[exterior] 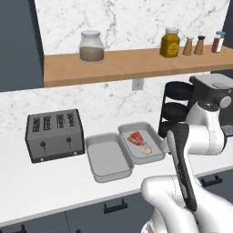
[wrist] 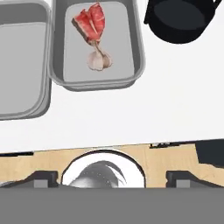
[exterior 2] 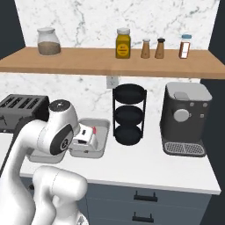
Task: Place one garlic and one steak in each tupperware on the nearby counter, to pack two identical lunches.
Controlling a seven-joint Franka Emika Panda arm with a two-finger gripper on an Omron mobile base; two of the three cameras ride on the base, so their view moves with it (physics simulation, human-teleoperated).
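Two light-grey tupperware trays lie side by side on the white counter [exterior: 68,182]. The left tupperware [exterior: 107,157] [wrist: 22,65] is empty. The right tupperware [exterior: 154,136] [wrist: 138,65] [exterior 2: 100,131] holds a red steak [exterior: 136,137] [wrist: 91,24] and a pale garlic [exterior: 146,149] [wrist: 99,60] just in front of it. My gripper [wrist: 111,178] [exterior 2: 84,139] hovers in front of the right tupperware, looking down on it. It is open, its fingertips [wrist: 43,177] far apart with nothing between them.
A dark slotted toaster [exterior: 54,134] stands left of the trays. A black three-tier rack [exterior 2: 128,114] [wrist: 181,19] is right of them, then a coffee machine [exterior 2: 184,116]. A wooden shelf [exterior: 127,63] with jars runs above. Dark drawers sit below the counter's front edge.
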